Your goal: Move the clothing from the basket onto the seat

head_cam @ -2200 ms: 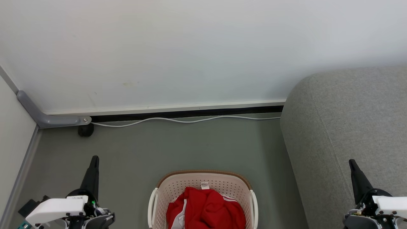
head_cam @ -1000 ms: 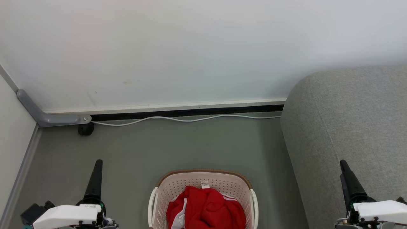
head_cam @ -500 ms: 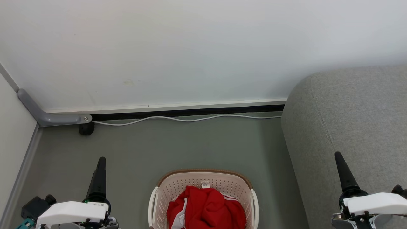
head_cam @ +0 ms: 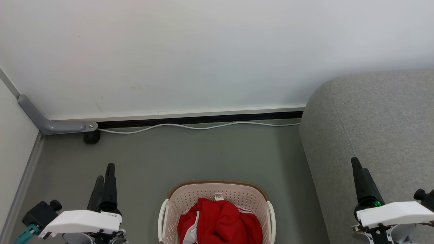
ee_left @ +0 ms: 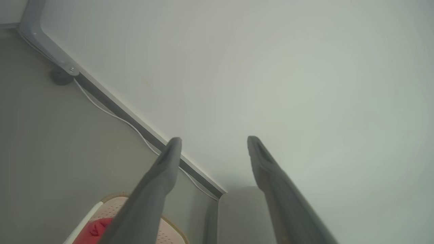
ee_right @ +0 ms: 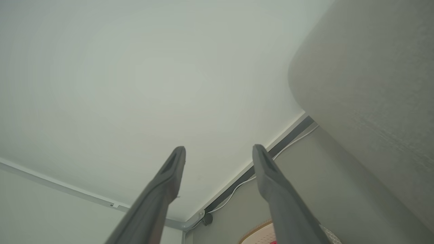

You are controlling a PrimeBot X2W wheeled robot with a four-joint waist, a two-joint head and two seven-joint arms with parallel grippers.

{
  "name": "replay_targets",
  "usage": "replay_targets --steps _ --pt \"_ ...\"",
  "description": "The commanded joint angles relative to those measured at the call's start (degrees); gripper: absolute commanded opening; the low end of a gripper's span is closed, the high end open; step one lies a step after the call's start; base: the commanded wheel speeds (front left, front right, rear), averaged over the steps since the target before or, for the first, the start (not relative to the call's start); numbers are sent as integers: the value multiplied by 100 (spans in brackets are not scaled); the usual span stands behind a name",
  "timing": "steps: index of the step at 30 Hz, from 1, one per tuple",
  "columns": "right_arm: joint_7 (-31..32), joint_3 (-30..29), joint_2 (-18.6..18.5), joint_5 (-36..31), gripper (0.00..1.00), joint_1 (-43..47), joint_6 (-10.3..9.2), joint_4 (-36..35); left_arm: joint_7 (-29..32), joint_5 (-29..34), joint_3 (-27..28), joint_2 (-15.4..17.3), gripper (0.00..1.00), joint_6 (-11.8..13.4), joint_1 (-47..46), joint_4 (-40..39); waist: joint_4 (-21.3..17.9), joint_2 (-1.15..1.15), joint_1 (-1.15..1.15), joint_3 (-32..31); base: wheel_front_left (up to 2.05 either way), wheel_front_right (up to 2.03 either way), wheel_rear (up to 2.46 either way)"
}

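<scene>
Basket (head_cam: 203, 198) is showing matt cream plastic w/ rows of small holes, brown rim looking textured. Clothing (head_cam: 222, 222) inside is looking like soft red cloth, creased. Seat (head_cam: 379, 122) is showing grey woven fabric, matt, a bit rough. Floor (head_cam: 190, 152) is looking smooth & matt; wall (head_cam: 203, 51) too.

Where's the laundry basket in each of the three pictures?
Head view: basket at bottom centre, red clothes inside.
Left wrist view: basket at the bottom edge, left of centre.
Right wrist view: a sliver of basket at the bottom edge, right of centre.
Shared landmark: white cable along the wall's foot.
</scene>
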Motion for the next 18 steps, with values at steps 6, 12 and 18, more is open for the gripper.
replay_targets --steps 6,12,18 --pt "-200 128 -99 -653 100 -310 14 -224 -172 645 38 98 100 79 -349 -173 -11 0 -1 -3 0 0 0" --pt "-301 171 -105 -1076 100 -333 15 -234 -273 1066 21 103 100 92 -382 -135 -10 0 -1 -9 0 0 0" --pt "-385 221 -111 -1416 100 -360 16 -226 -358 1395 6 107 100 107 -418 -96 -5 0 -1 -6 0 0 0"
